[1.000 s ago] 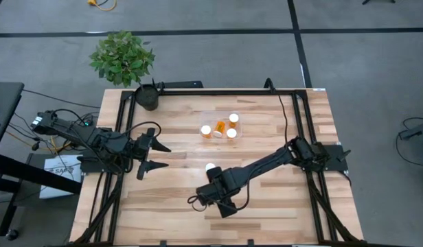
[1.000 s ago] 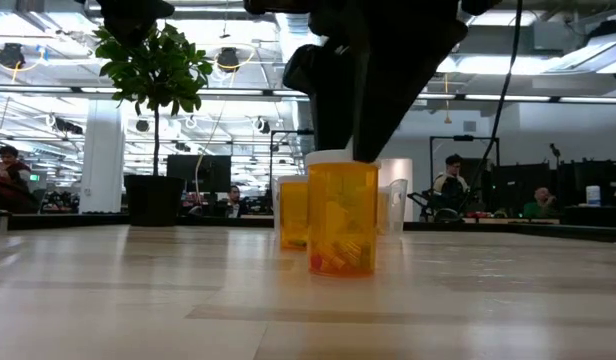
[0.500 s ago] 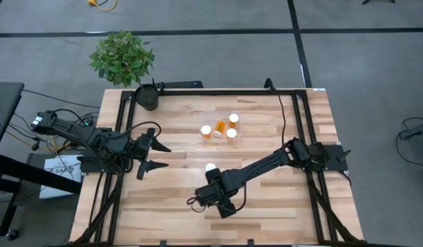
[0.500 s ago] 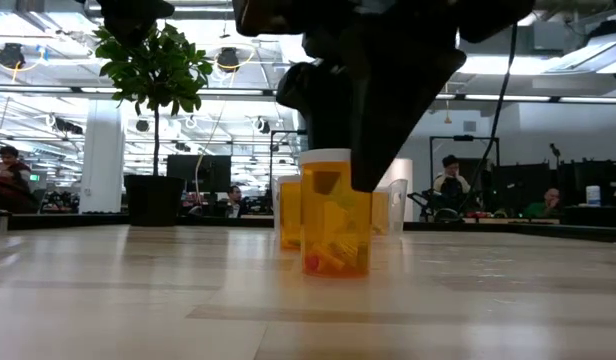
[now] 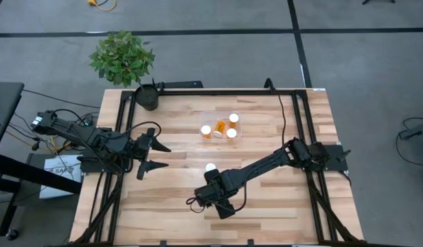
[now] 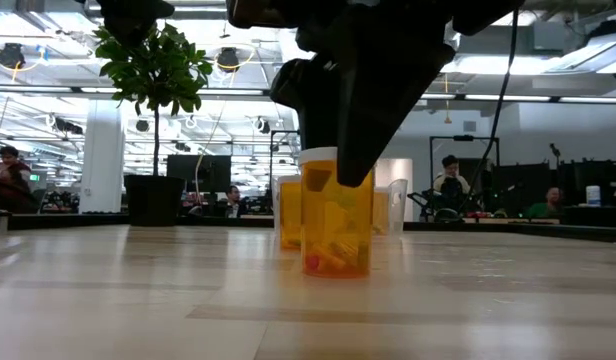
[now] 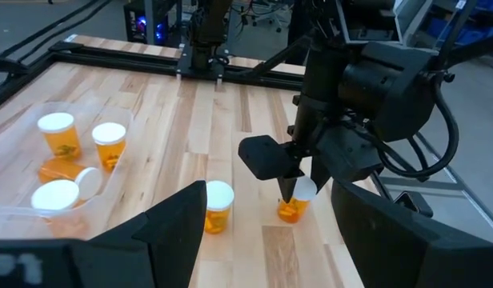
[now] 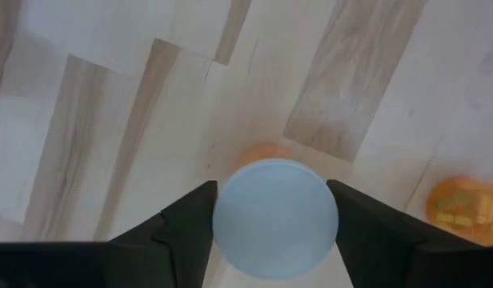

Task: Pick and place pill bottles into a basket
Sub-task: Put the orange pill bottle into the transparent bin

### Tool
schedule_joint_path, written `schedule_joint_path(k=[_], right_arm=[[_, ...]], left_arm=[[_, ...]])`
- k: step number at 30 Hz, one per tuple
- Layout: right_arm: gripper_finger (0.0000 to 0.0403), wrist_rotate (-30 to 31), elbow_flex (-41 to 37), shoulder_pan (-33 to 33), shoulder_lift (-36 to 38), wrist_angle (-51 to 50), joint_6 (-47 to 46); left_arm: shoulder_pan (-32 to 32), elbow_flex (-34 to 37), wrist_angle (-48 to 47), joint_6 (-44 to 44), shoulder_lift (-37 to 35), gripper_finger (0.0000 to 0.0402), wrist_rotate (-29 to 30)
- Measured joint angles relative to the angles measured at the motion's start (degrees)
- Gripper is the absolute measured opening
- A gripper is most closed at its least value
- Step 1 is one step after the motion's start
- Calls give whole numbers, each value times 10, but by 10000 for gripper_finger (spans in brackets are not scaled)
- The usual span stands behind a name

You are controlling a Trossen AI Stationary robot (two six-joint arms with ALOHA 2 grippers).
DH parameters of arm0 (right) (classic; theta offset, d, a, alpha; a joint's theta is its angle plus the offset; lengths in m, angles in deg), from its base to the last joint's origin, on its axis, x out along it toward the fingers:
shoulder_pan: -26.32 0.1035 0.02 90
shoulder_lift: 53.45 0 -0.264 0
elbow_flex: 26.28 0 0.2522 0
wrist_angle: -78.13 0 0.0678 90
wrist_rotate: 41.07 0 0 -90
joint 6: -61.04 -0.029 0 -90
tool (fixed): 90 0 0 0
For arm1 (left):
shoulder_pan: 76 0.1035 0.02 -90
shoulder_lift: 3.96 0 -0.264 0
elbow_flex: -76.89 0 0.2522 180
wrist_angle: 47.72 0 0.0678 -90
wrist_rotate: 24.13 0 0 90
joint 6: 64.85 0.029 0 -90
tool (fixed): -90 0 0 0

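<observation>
Your table point(image 5: 280, 199) is a light wood top with a black frame around it, and a potted plant point(image 5: 122, 58) stands at its far left corner. Your left gripper point(image 5: 153, 156) waits over the table's left side, its fingers spread wide apart and holding nothing.

Your right gripper point(image 7: 298, 188) is down over the middle of the table, near the front. Its fingers sit on either side of the white cap of an upright pill bottle point(image 8: 274, 218); you cannot tell whether they press on it, and the bottle stands on the wood.

The basket point(image 5: 221, 126), clear and low-walled, sits well behind that spot, toward the far edge. You have four pill bottles point(image 5: 233, 119) in it, one lying on its side. A sixth bottle point(image 7: 218, 206) stands alone on the wood just beside the one under your right gripper.
</observation>
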Motion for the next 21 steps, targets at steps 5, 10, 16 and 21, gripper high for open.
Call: schedule_joint_path(k=[5,10,16,21], right_arm=[[211,-1,0,0,0,0,-1],[219,-1,0,-1,0,0,-5],[209,-2,0,-2,1,-1,-10],[208,-19,0,-5,1,-1,-21]], left_arm=[[0,0,0,-10,0,259,0],[0,0,0,-10,0,259,0],[0,0,0,-13,0,259,0],[0,0,0,-14,0,259,0]])
